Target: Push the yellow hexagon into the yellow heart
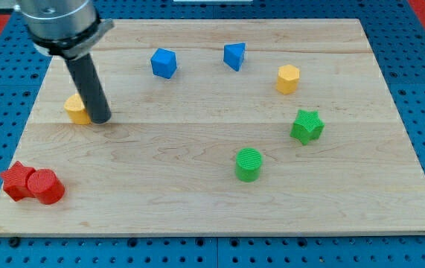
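The yellow hexagon [288, 78] sits on the wooden board at the view's upper right. The yellow heart [76, 109] lies at the view's left, partly hidden behind my rod. My tip [100, 118] rests on the board right against the heart's right side, far to the left of the hexagon.
A blue cube [164, 62] and a blue triangular block [234, 56] lie near the view's top. A green star [307, 126] and a green cylinder [248, 164] lie right of centre. A red star [17, 179] and a red cylinder [46, 186] touch at the bottom left corner.
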